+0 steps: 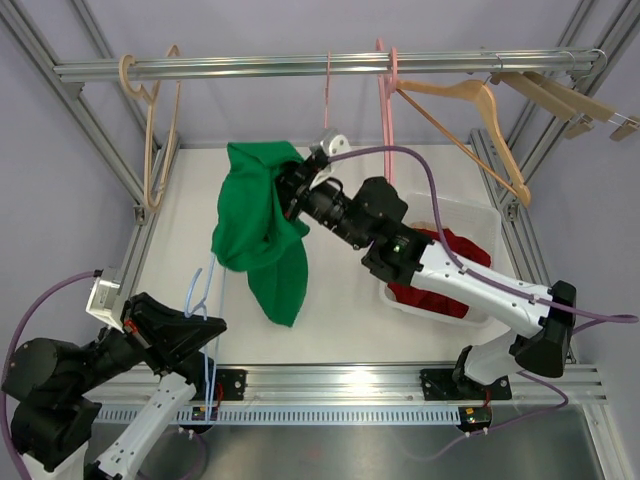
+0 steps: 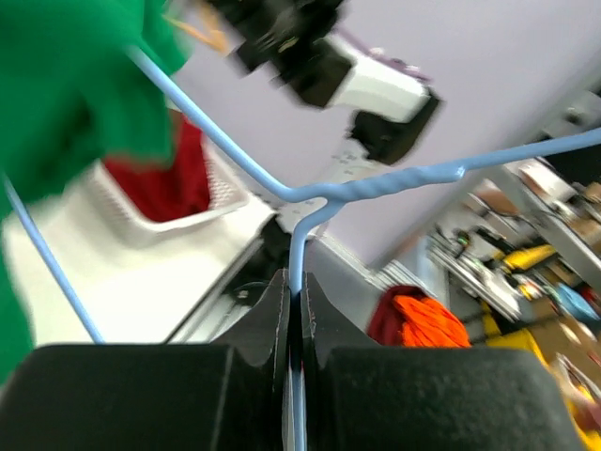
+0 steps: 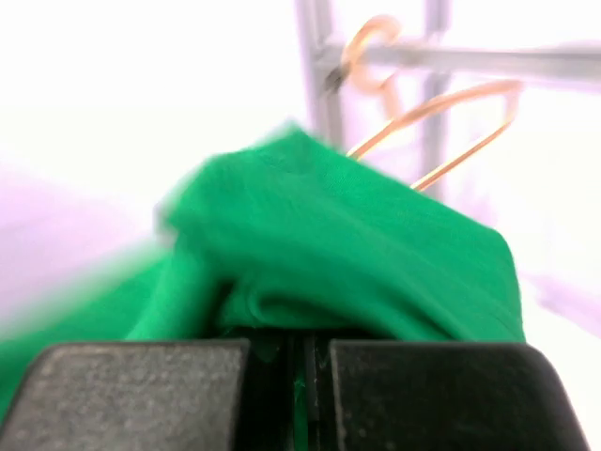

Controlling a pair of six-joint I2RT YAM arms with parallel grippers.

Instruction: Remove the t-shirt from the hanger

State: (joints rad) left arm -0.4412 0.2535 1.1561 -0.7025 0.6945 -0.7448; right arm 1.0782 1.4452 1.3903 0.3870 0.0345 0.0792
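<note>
L gripper, nearest the bases: jaws closed tight on a shoulder arm of the blue hanger. One hanger arm runs up into the green t-shirt; cannot tell whether it is threaded inside. T-shirt hangs bunched over the centre of the desk, top held up, lower tail drooping. R gripper is clamped on the t-shirt's upper fold; wrist view shows cloth pinched btwn its fingers. To the right: white bin w/ red cloth inside. Far end: rail carrying wooden hanger and pink hanger.
</note>
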